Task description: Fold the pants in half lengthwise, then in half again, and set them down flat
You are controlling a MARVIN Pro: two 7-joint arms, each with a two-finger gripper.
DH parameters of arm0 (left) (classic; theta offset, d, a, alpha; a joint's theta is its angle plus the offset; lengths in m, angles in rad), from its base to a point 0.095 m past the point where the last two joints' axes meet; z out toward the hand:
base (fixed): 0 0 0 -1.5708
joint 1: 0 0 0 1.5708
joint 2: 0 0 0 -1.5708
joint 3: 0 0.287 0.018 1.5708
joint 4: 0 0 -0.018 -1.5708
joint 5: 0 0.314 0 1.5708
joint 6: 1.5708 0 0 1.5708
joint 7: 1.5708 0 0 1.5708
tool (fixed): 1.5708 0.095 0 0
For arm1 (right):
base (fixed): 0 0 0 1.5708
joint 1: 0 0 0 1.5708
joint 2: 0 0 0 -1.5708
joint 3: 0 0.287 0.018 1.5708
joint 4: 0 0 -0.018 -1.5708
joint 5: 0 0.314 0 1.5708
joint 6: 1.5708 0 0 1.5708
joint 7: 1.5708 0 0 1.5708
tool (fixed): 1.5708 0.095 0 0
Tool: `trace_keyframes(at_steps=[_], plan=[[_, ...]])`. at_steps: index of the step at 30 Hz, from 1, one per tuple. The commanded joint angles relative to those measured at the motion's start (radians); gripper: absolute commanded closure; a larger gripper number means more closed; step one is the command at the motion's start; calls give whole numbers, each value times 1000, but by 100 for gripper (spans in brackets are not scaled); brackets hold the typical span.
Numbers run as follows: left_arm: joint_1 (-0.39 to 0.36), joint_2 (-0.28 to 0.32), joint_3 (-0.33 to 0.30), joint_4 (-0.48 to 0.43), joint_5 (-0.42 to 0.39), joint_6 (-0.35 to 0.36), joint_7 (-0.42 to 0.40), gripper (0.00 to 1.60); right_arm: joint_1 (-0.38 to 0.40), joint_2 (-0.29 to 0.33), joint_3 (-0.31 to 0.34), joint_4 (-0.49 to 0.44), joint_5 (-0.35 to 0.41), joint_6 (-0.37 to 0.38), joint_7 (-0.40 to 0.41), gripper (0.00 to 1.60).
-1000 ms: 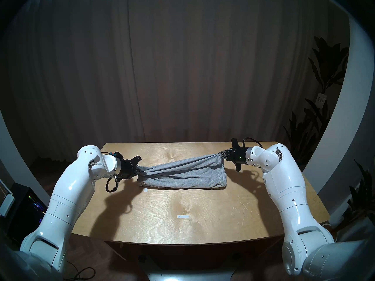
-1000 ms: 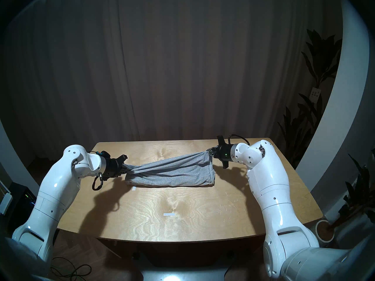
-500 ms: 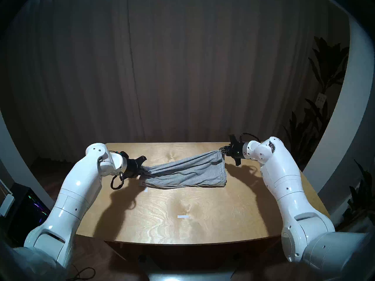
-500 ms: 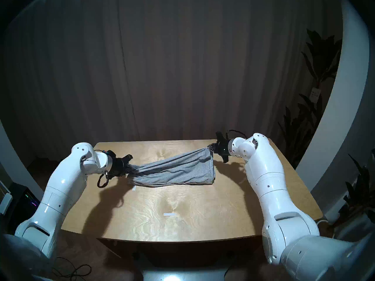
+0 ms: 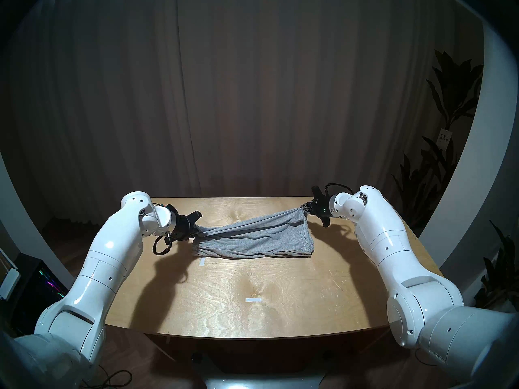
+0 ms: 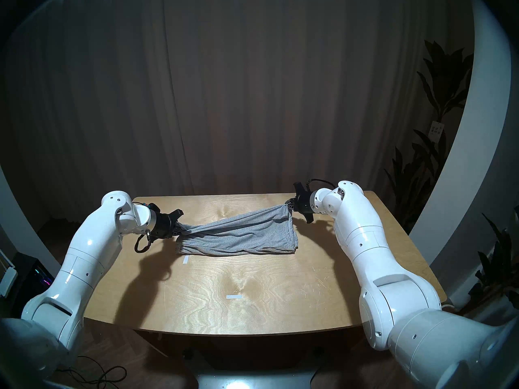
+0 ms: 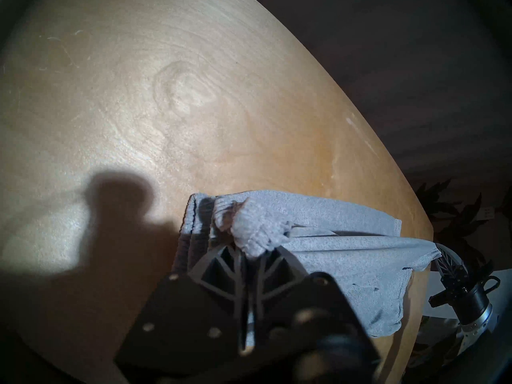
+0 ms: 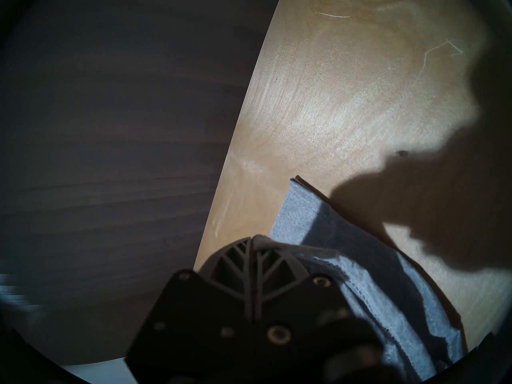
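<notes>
- The heathered light grey soft knit pants (image 5: 254,238) lie across the far half of the light wooden tabletop (image 5: 252,309), folded lengthwise into a long band running from left to right.
- The near long edge of the pants rests on the tabletop; the far upper layer is lifted and drawn taut between the two arms, with diagonal creases along it.
- The left black lattice-fingered tool (image 5: 198,231) has its jaws pressed nearly together on the bunched, gathered waistband end (image 7: 253,231), seen clearly in the left wrist view.
- The right black lattice-fingered tool (image 5: 306,208) has its jaws fully closed on the far corner of the hemmed leg end, held above the tabletop.
- In the right wrist view the fabric (image 8: 360,278) trails from between the closed fingers (image 8: 235,261) down onto the tabletop.
- The right end of the pants shows stacked stitched hems (image 5: 304,236) hanging from the raised corner to the tabletop.
- A small white tape strip (image 5: 202,261) lies just beside the near left corner of the pants; a second white tape strip (image 5: 253,300) lies well apart, nearer the front edge.
- No containers are in view.
</notes>
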Motion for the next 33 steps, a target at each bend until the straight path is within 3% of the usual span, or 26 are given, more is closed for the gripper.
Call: trace_keyframes(at_steps=[1, 2, 5, 6, 7, 9, 11, 12, 23, 33], plan=[[-77, -9, 11, 41, 34, -5, -10, 7, 115, -9, -17, 84, -42, -17, 77, 160], [-81, -9, 14, 43, 39, -5, -11, 0, 123, -10, -20, 97, -46, -18, 83, 160], [-93, -9, 18, 50, 48, -4, -15, 0, 145, -14, -31, 136, -60, -23, 104, 160], [-97, -9, 19, 53, 50, -3, -16, 0, 156, -15, -36, 154, -65, -24, 112, 143], [-98, -9, 19, 53, 52, -4, -19, 0, 158, -16, -37, 161, -68, -24, 119, 114], [-102, -7, 20, 56, 58, -5, -22, 0, 174, -20, -45, 189, -76, -26, 136, 101], [-103, -4, 20, 55, 63, -5, -27, 0, 188, -25, -50, 215, -79, -22, 150, 16], [-104, -3, 20, 54, 66, -5, -29, 0, 197, -27, -55, 229, -84, -21, 160, 0], [-88, 34, -25, -37, 74, -26, -43, 0, 277, -30, -98, 296, -115, 48, 153, 0], [-18, 93, -113, -166, 82, -89, -63, 0, 307, 3, -87, 295, -111, 105, 174, 0]])
